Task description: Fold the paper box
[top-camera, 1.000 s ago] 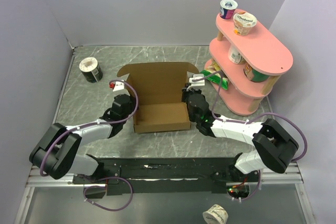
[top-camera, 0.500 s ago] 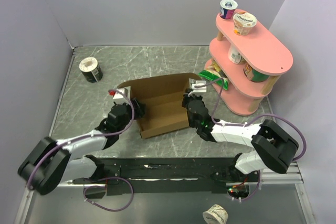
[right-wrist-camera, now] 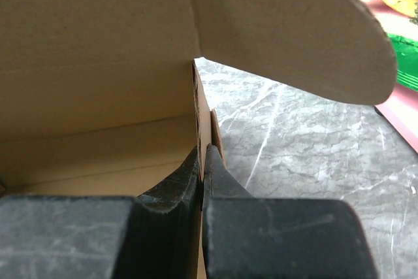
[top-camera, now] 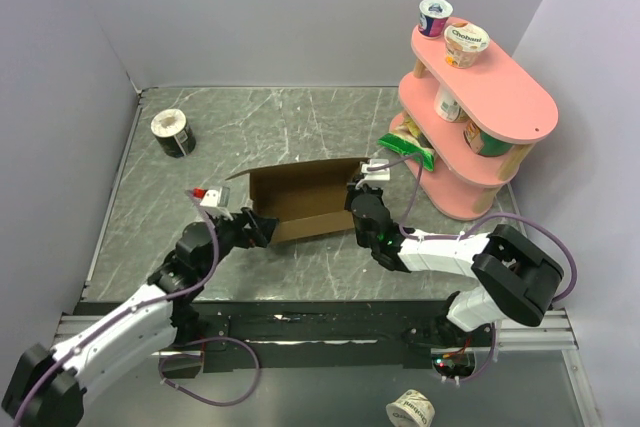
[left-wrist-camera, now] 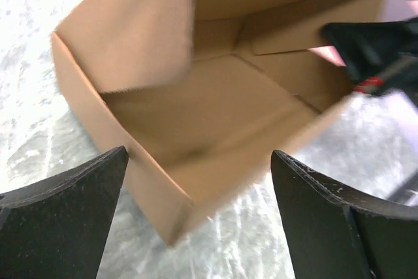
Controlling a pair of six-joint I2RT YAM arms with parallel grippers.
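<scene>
The paper box [top-camera: 305, 197] is a brown cardboard mailer in the middle of the table, tipped so its open side faces the near left. My left gripper [top-camera: 262, 229] hangs open just off its near left corner, touching nothing. The left wrist view looks into the box [left-wrist-camera: 215, 96], with the left gripper [left-wrist-camera: 199, 155] spread wide in front of its corner. My right gripper [top-camera: 355, 205] is shut on the box's right side wall. In the right wrist view the right gripper [right-wrist-camera: 204, 149] pinches that wall of the box [right-wrist-camera: 98, 63], under a rounded flap [right-wrist-camera: 287, 24].
A pink tiered shelf [top-camera: 500, 97] stands at the back right with yogurt cups [top-camera: 466, 44] on it and a green packet [top-camera: 408, 152] at its foot. A dark roll [top-camera: 172, 132] sits at the back left. Grey walls close in the table.
My left gripper has opened, let go of the box's left wall and drawn back toward the near left. The box has tipped up and turned, still held by the right gripper.
</scene>
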